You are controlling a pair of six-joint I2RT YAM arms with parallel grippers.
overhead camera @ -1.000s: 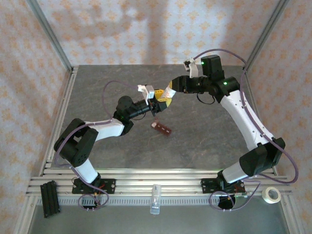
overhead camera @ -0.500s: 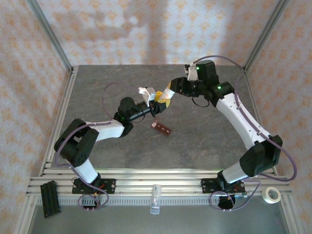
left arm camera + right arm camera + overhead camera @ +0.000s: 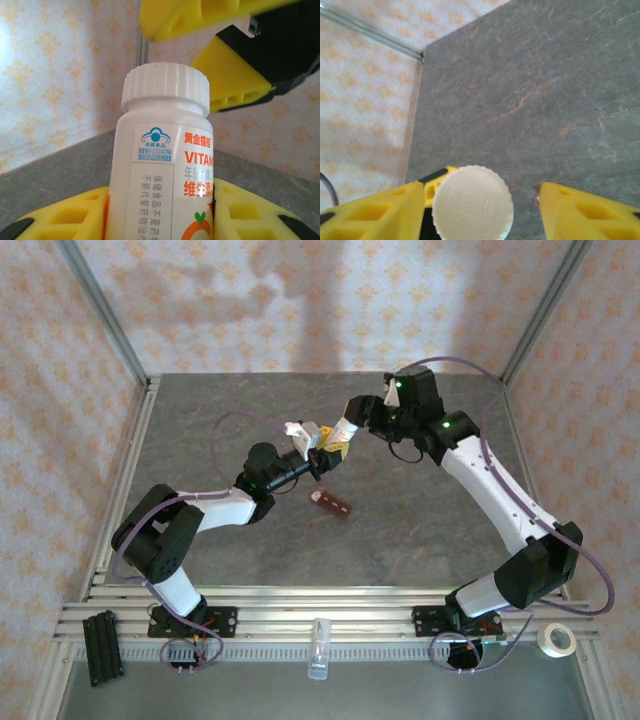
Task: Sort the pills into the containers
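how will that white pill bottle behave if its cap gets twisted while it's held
The bottle looks like rigid plastic, so it should hold shape in the left end effector rather than squash. Its cap is ribbed round the rim, which probably gives good grip for twisting. The glossy label may let the body spin if held loosely.

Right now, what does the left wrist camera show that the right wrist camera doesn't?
Left wrist camera: the white plastic vitamin bottle seen from the side, its printed label with an orange fruit picture, and the left hand clamped on its body. Right wrist camera: a downward look at the round top of the white ribbed cap, with the grey stone-patterned tabletop behind it. Shared: that cap, the right hand with its yellow fingers apart beside it, and the patterned wallpaper.
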